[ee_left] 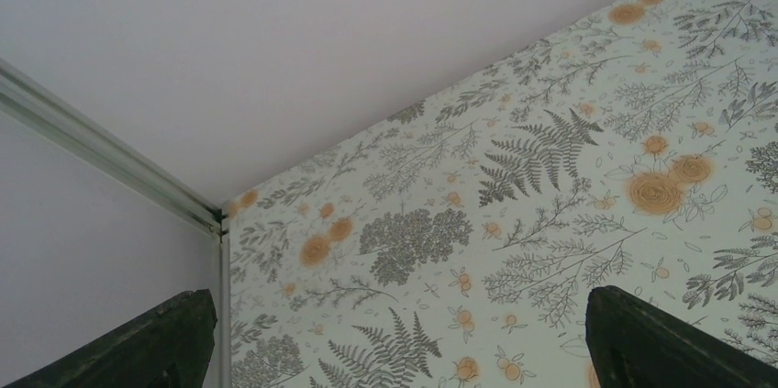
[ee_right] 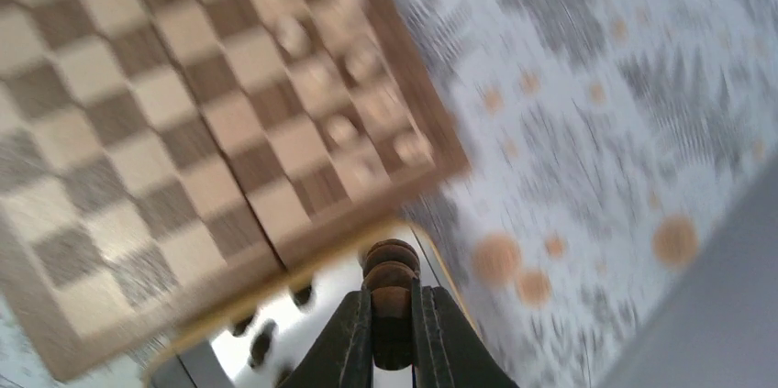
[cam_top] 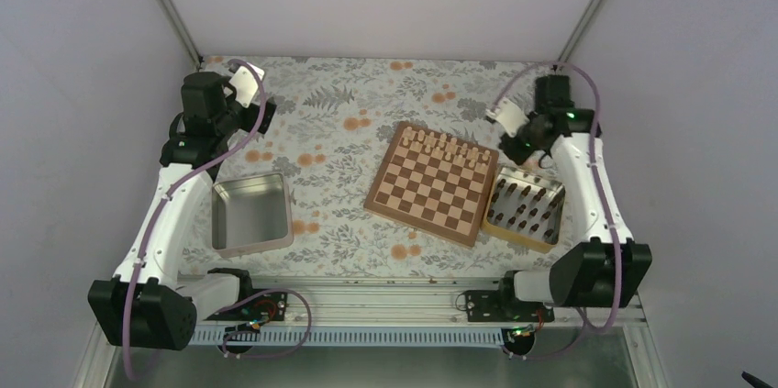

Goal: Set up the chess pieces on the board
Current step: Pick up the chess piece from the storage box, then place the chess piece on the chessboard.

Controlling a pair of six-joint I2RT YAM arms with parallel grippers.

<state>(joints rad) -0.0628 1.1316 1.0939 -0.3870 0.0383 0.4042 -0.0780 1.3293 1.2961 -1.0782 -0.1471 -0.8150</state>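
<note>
While right gripper clamps dark chess piece at lower centre, pinch below its head risks tilt, slip over board; left gripper spread wide, empty.

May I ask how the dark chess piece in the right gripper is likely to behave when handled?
The dark chess piece looks like turned wood, probably stiff and light. Its rounded head suggests it would roll if tipped. The right gripper pinches it narrowly, so it might pivot.

Bare squares across the board; pale pieces along its far rows; tray just to its right
</note>
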